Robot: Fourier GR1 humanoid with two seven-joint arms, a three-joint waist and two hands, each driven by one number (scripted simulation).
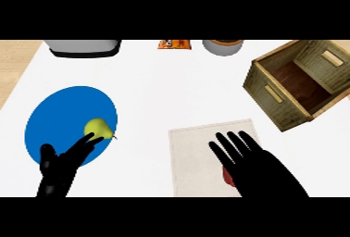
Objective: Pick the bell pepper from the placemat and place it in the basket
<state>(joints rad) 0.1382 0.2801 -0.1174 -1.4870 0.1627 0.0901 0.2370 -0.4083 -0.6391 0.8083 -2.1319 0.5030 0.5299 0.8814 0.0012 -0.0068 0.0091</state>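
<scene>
A beige placemat (195, 152) lies at the lower middle of the white counter. My right hand (256, 162) hovers over it, palm down with fingers straight, and hides most of a red bell pepper (228, 177) whose edge peeks out at the hand's left side. The wooden basket (301, 83) stands tilted at the upper right, its dark inside bare. My left hand (61, 164) rests open at the lower left, fingertips over the rim of a blue plate (61, 115).
A yellow-green pear (97, 128) lies on the blue plate. Along the far edge stand a grey appliance (83, 47), an orange packet (174, 44) and a round container (223, 46). Wooden floor shows past the counter's left edge.
</scene>
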